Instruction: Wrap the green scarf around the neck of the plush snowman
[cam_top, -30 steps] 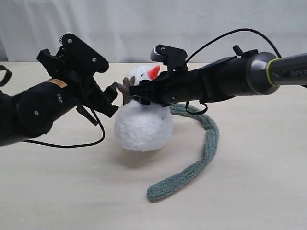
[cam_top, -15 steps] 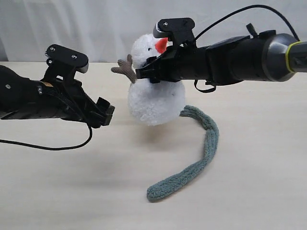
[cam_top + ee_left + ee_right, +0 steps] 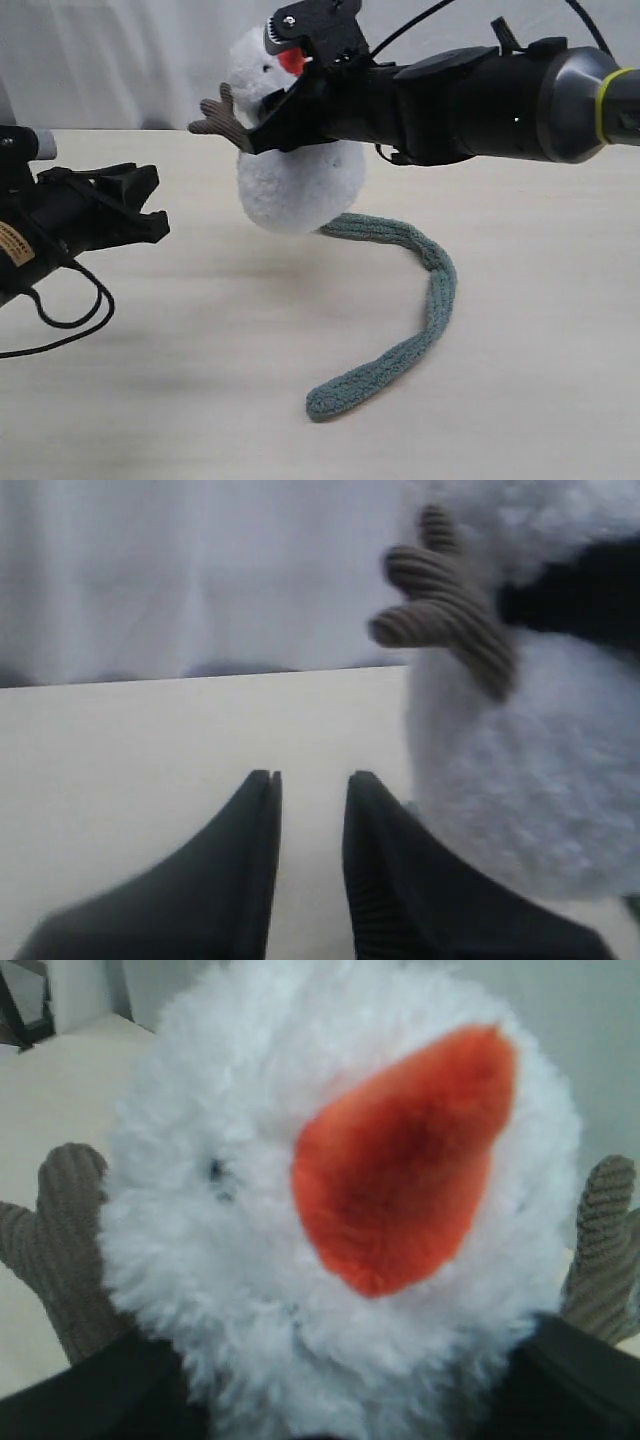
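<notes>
My right gripper (image 3: 262, 135) is shut on the plush snowman (image 3: 300, 185) at the neck and holds it in the air above the table. In the right wrist view the white head (image 3: 250, 1210) with its orange nose (image 3: 400, 1160) fills the frame, and a dark finger stands at each side of the neck. The green scarf (image 3: 435, 290) lies curved on the table, one end under the snowman's body, the other near the front. My left gripper (image 3: 155, 205) is off to the left, jaws a narrow gap apart and empty (image 3: 312, 776), with the snowman's body (image 3: 520, 780) just beside it.
A brown twig arm (image 3: 222, 115) (image 3: 450, 600) sticks out toward the left gripper. A white curtain (image 3: 120, 60) hangs behind the beige table (image 3: 200, 380). A black cable (image 3: 60, 320) hangs in a loop from the left arm.
The right gripper has lifted the snowman off the table and carried it up and left. The left arm has drawn back to the left and its jaws have narrowed.
</notes>
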